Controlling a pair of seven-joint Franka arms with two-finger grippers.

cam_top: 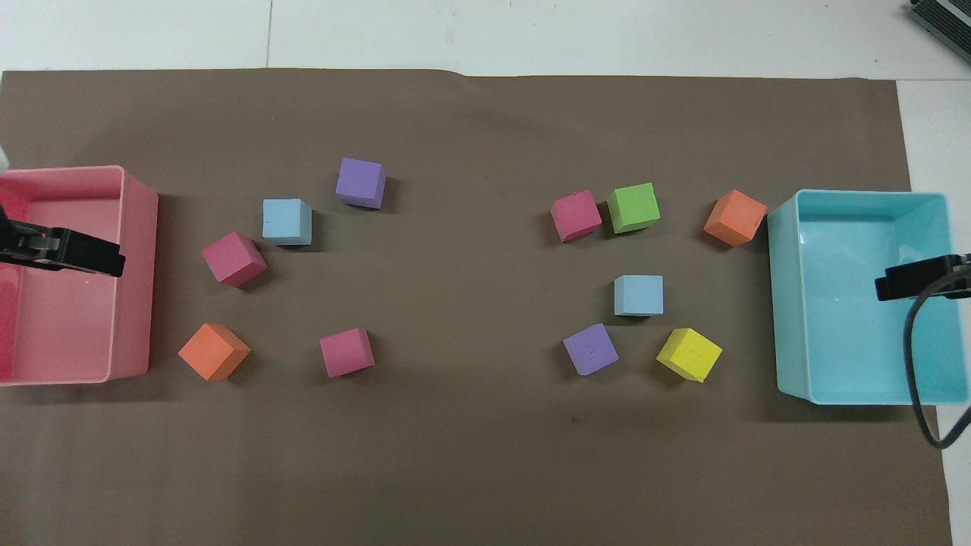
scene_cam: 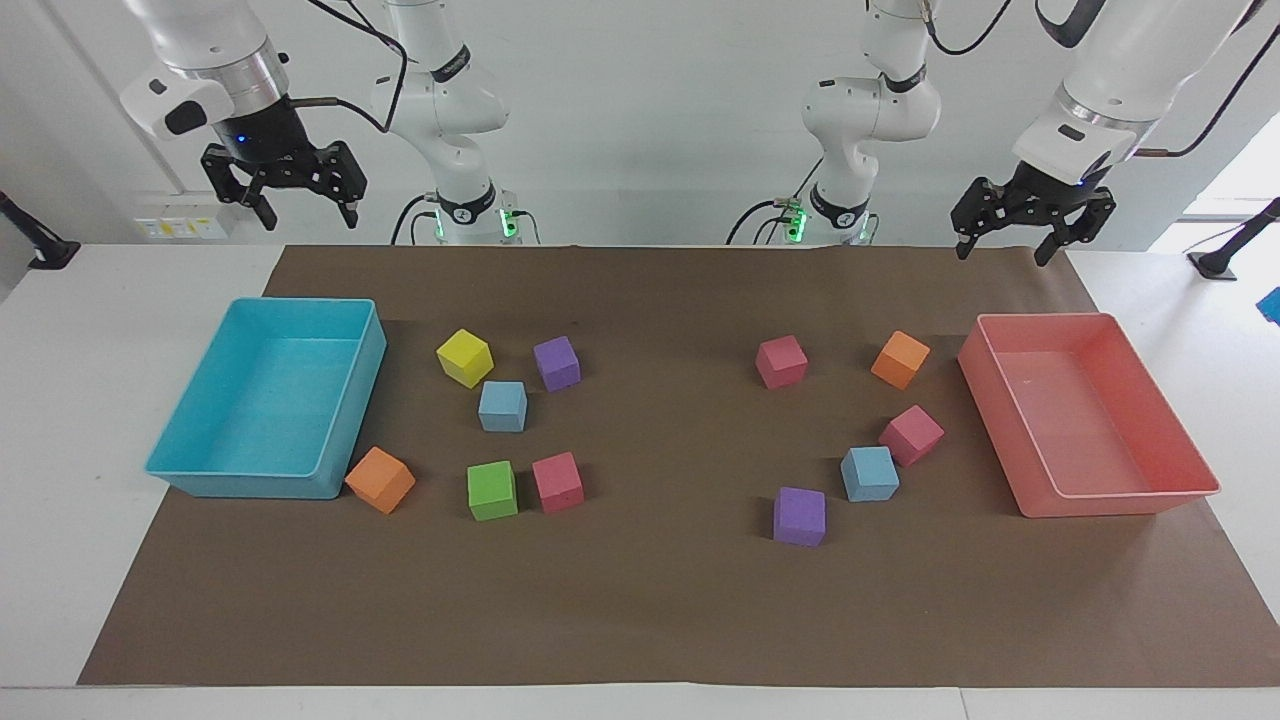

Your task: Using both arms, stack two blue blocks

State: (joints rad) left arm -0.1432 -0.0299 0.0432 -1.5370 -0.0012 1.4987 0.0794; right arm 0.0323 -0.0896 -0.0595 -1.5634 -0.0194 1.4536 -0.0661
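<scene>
Two light blue blocks lie on the brown mat. One blue block sits among the cubes toward the right arm's end, beside a yellow cube and a purple cube. The other blue block sits toward the left arm's end, close to a pink cube. My left gripper hangs open and empty, high over the pink tray. My right gripper hangs open and empty, high over the turquoise tray.
A pink tray stands at the left arm's end and a turquoise tray at the right arm's end. Yellow, purple, green, pink and orange cubes lie scattered around the blue blocks.
</scene>
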